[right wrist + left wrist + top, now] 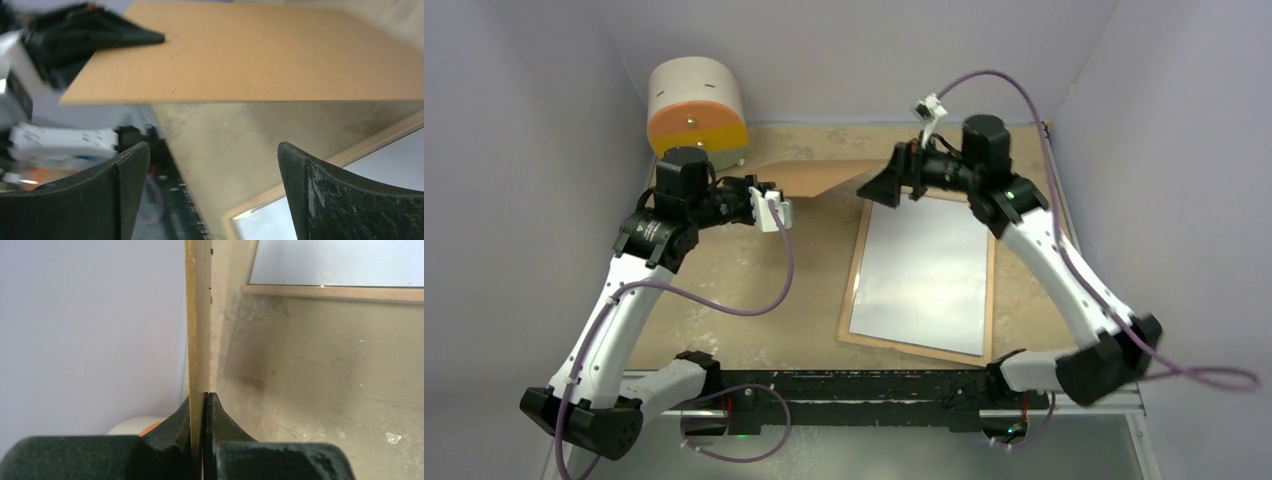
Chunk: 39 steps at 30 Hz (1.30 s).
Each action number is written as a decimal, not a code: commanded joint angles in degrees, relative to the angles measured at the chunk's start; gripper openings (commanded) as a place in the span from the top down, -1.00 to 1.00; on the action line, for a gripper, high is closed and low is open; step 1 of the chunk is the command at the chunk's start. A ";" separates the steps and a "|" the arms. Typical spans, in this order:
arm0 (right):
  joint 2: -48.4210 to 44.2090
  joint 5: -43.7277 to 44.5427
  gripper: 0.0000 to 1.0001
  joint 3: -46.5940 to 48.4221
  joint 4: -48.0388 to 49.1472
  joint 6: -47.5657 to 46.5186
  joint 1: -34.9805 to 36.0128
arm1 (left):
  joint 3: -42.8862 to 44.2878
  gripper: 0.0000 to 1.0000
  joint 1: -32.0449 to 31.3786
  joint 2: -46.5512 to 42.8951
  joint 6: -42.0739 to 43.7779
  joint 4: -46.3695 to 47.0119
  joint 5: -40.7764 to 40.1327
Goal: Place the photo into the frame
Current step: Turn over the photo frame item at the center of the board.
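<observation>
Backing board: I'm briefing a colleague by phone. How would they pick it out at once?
At the far side of the table, beside the orange-and-cream drum, the left gripper holds a thin board in the air. Unlike the frame lying flat nearby, it is plain brown and rimless.

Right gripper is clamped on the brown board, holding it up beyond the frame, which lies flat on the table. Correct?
No: it is the left gripper that clamps the brown board, shut on its edge in the left wrist view. The right gripper is open, holding nothing. The frame does lie flat on the table.
</observation>
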 commanded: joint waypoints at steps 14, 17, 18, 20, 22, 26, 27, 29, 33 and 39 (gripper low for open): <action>-16.76 -10.90 -0.94 -13.17 13.74 -46.78 2.51 | 13.25 1.00 0.33 -0.10 8.98 -13.98 6.68; -15.30 -7.89 -0.89 -11.54 10.02 -51.72 7.27 | 14.62 1.00 0.33 0.14 9.91 -15.98 6.62; -14.31 -6.09 -0.88 -10.61 8.01 -53.48 9.43 | 14.77 1.00 0.33 0.16 10.18 -16.42 6.86; -11.71 -2.85 -0.83 -8.59 4.96 -55.83 13.13 | 15.01 1.00 0.33 0.16 10.21 -16.68 7.01; -9.44 -1.17 -0.77 -7.04 4.13 -56.27 13.82 | 15.42 1.00 0.33 0.31 10.25 -17.15 7.13; -7.83 3.81 -0.71 -8.12 9.32 -56.35 14.45 | 16.12 1.00 0.33 0.02 10.24 -18.11 7.08; -7.52 4.73 -0.69 -8.14 10.30 -56.60 14.78 | 16.08 1.00 0.33 -0.03 10.24 -18.08 7.04; -6.61 5.24 -0.64 -7.41 10.56 -57.30 15.49 | 16.08 1.00 0.34 -0.19 10.07 -18.11 6.95; -3.78 8.50 -0.44 -6.10 10.35 -58.92 17.77 | 16.17 1.00 0.33 -0.20 9.79 -18.67 7.20; 0.45 12.54 0.11 -5.63 13.65 -57.32 19.37 | 18.89 1.00 0.33 1.56 9.26 -22.25 6.55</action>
